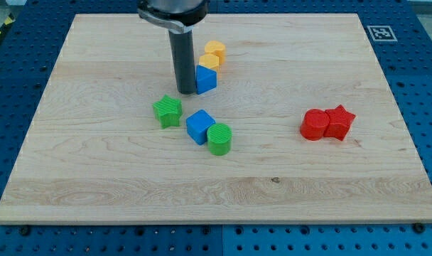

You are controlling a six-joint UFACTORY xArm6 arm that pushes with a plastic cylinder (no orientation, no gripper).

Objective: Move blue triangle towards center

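Closest to the camera is the green cylinder [219,139], sitting right up against the blue cube [199,126], and the green star [168,112] is just off to the view's left of that pair. Over on the view's right, well apart from everything else, the red cylinder [315,124] and red star [339,121] are touching each other. Further back on the wooden board [95,185] is the bit that matters: the blue triangle [205,79] is up toward the view's top, a little left of the middle, with two yellow blocks [213,55] stacked up in a line behind it, shapes hard to call. No jaws on this rig, so nothing opens or closes; my tip [185,92] is just a plain rod end planted on the board, pressed right beside the triangle's left face, looks like touching. Progress-wise I'd say the push is barely underway: the triangle is near the center region but not on it, so it needs nudging toward the view's right and bottom, ideally leaving the yellows behind.
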